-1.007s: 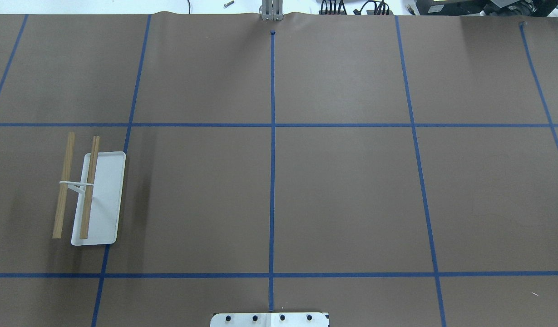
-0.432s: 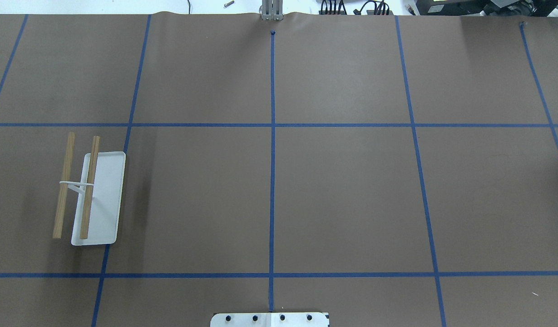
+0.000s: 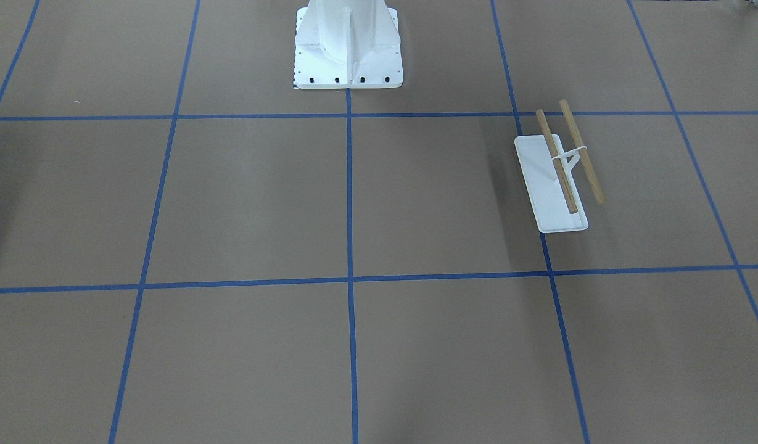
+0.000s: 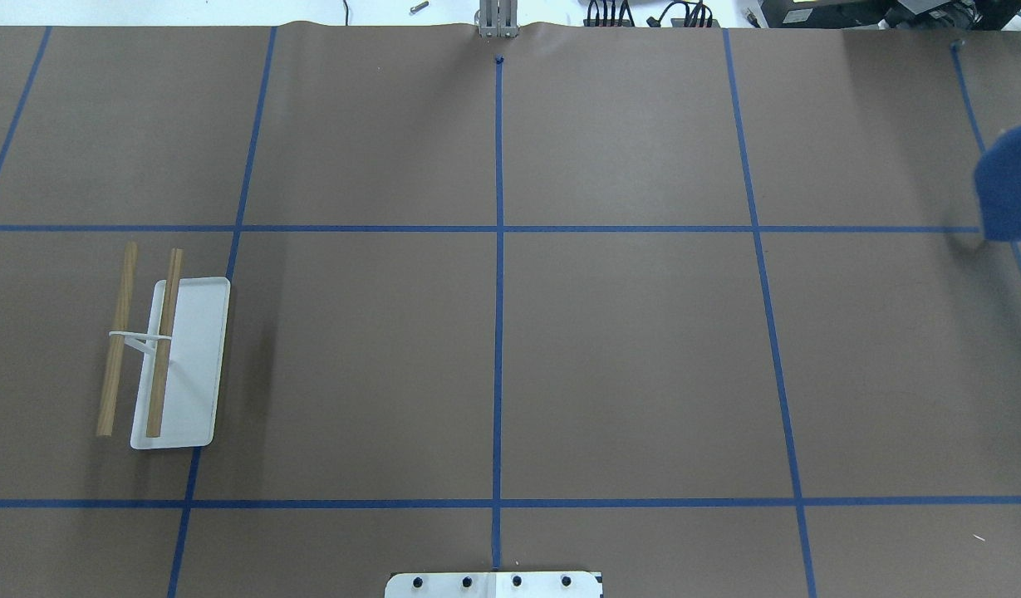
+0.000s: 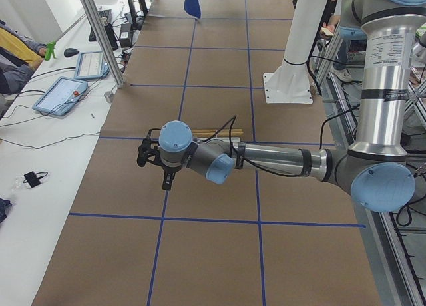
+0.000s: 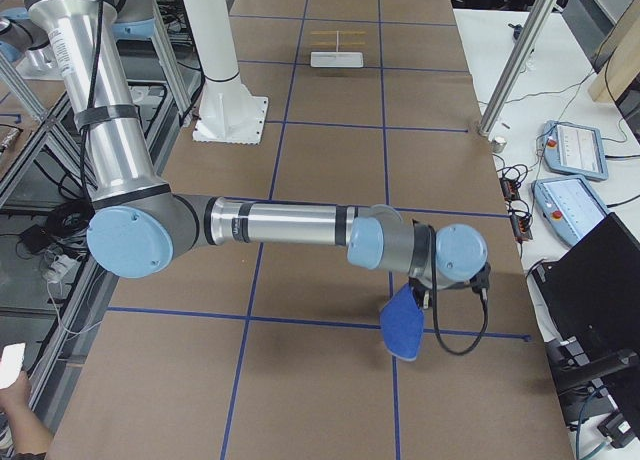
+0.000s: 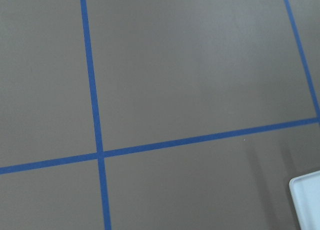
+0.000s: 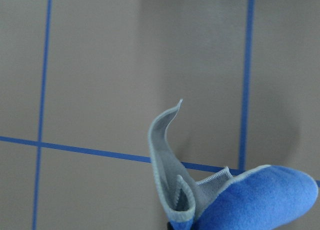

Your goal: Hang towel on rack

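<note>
Blue towel [image 6: 403, 323] — right arm [image 6: 290, 223] outstretched, level

Towel [image 8: 250, 200] fills frame btm, approx 5 o'clock: blue face at rt, grey face w/ pale stitched edge curling up toward ctr. Behind it, brown table [image 8: 100, 65] w/ blue tape lines [image 8: 44, 65], crossing at 8 o'clock.

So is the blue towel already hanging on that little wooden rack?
No, the rack has both wooden bars bare, and the towel is far off at the table's opposite end.
</note>
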